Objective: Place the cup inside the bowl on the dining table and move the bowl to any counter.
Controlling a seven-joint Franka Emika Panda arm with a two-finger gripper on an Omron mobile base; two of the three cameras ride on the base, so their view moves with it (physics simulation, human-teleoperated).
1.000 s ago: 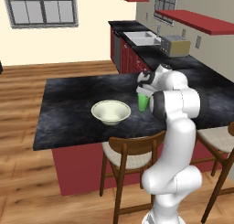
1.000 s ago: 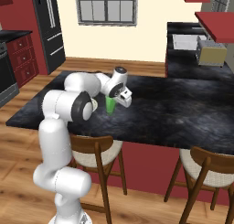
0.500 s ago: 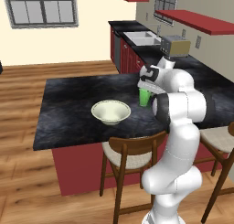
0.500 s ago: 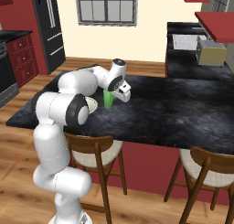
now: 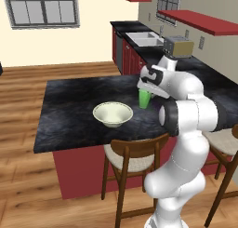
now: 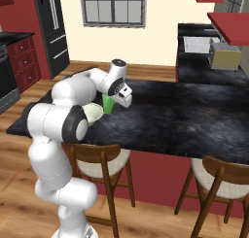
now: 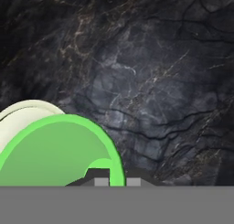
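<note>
My gripper [image 5: 144, 88] is shut on the rim of the small green cup [image 5: 145, 99], which hangs upright just over the dining table [image 5: 69, 115]. The cream bowl [image 5: 113, 113] sits on the table to the cup's left, about one bowl-width away. From the right base, the cup [image 6: 108, 105] shows under the hand, and the bowl [image 6: 95, 112] is partly hidden behind my elbow. In the hand view the gripper [image 7: 117, 181] pinches the wall of the cup [image 7: 55, 150], and the bowl's rim [image 7: 18, 118] peeks out behind it over the dark table [image 7: 151, 81].
A wooden chair [image 5: 132, 153] is tucked under the table's near edge, with another chair [image 6: 221, 171] further right. The counter [image 5: 204, 73] with a sink and a toaster [image 5: 179, 46] runs along the right wall. A dark fridge [image 6: 53, 28] stands at the far left.
The hand has lifted the cup slightly and carried it a little toward the bowl. The bowl has not moved.
</note>
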